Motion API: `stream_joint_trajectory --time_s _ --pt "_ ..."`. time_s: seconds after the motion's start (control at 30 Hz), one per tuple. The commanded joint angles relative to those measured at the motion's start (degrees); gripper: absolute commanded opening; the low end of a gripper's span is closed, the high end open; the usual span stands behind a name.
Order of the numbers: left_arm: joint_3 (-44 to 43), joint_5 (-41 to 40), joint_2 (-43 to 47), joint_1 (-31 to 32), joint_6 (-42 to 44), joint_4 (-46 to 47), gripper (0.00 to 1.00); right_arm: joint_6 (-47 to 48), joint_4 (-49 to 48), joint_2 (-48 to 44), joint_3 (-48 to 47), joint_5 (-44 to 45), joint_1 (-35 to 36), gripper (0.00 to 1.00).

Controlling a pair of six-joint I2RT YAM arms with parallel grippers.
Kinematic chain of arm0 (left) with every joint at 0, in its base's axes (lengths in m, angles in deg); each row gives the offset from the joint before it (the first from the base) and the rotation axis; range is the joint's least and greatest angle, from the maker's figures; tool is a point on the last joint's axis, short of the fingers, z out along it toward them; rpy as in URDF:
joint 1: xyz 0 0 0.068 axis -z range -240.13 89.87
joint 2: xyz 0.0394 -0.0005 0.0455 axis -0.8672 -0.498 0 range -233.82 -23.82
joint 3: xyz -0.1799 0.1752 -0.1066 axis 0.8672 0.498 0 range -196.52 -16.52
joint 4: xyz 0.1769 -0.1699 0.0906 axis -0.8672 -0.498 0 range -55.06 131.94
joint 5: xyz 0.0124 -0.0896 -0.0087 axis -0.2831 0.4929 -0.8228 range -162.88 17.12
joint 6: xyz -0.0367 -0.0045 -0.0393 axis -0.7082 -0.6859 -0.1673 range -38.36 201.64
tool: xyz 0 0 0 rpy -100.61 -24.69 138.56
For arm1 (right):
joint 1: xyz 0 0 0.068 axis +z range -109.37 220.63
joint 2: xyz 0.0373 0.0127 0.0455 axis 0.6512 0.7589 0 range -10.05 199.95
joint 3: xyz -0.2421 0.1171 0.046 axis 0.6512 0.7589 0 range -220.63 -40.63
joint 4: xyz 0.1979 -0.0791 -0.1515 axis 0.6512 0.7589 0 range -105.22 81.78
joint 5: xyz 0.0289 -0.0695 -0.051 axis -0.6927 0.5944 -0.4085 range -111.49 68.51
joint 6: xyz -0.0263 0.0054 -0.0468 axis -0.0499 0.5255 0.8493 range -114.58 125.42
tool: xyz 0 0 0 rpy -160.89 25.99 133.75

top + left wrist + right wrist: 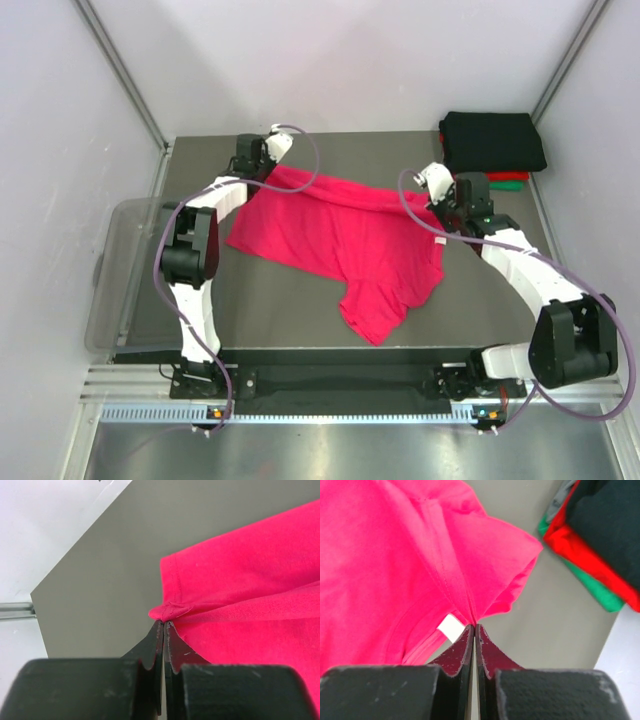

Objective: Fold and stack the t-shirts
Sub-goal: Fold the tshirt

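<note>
A magenta-pink t-shirt [335, 240] lies spread and rumpled across the middle of the grey table. My left gripper [262, 168] is shut on its far left corner; the left wrist view shows the shirt's hem [172, 611] pinched at the fingertips. My right gripper [440, 205] is shut on the shirt's right edge near the neck; the right wrist view shows the cloth [420, 555] and its white neck label [451, 627] at the tips. A folded stack, a black shirt [493, 140] over red [508, 177] and green [512, 184], sits at the back right corner.
A clear plastic bin [125, 270] stands at the table's left edge. White enclosure walls close in the back and sides. The folded stack shows close in the right wrist view [600, 545], beyond bare grey table [555, 625].
</note>
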Motion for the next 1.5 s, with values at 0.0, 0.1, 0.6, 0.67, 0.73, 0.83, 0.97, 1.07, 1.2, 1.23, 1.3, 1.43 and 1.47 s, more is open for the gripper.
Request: stream_joint_trajectory --time_s 0.0,0.1,0.6,0.67,0.73,0.83,0.97,1.07,1.2,1.23,1.3,1.43,1.47 --pt "0.9 -0.3 4.4 -0.3 0.0 0.3 0.0 -1.1 -0.1 -2.6 1.5 -0.7 1.2 0.0" --pt "2.2 -0.4 4.9 -0.3 0.1 0.4 0.0 -0.8 1.0 -3.5 2.0 -0.9 1.9 0.0" --pt "12.4 -2.2 10.4 -1.9 0.2 1.7 0.31 1.1 7.8 -13.9 8.8 -12.5 5.3 0.23" --pt "13.2 -2.1 12.4 -1.9 -0.6 2.7 0.42 1.6 9.1 -15.8 8.9 -13.5 5.3 0.3" --pt "12.7 -1.9 13.4 -1.9 -1.5 2.9 0.53 1.7 8.1 -16.3 9.0 -12.9 5.3 0.36" --pt "9.5 0.1 13.5 -1.8 -3.8 0.1 0.57 1.7 5.8 -13.5 8.2 -11.3 5.3 0.36" --pt "3.8 3.5 10.0 -1.7 -7.8 -4.8 0.53 1.6 1.6 -3.3 5.1 -11.3 5.2 0.34" --pt "-3.6 8.5 5.1 -1.7 -10.5 -14.0 0.35 1.4 2.4 6.0 -1.2 -14.1 5.2 0.32" --pt "-12.3 12.7 -0.2 -1.8 -12.7 -22.3 0.0 0.7 4.0 14.9 -8.1 -17.5 4.6 0.36" --pt "-12.3 13.1 -0.6 -1.8 -13.8 -22.4 0.0 0.8 3.9 16.2 -9.2 -18.0 4.5 0.37" --pt "-11.1 14.2 -0.3 -1.8 -14.6 -21.8 0.0 1.0 3.5 18.9 -11.4 -17.9 4.5 0.37" --pt "-9.4 16.1 1.1 -1.8 -16.9 -21.0 0.0 1.4 2.9 21.9 -13.8 -17.3 4.4 0.38" --pt "-9.2 16.5 1.4 -1.7 -17.1 -21.0 0.0 1.5 2.8 22.8 -14.5 -17.2 4.4 0.39"
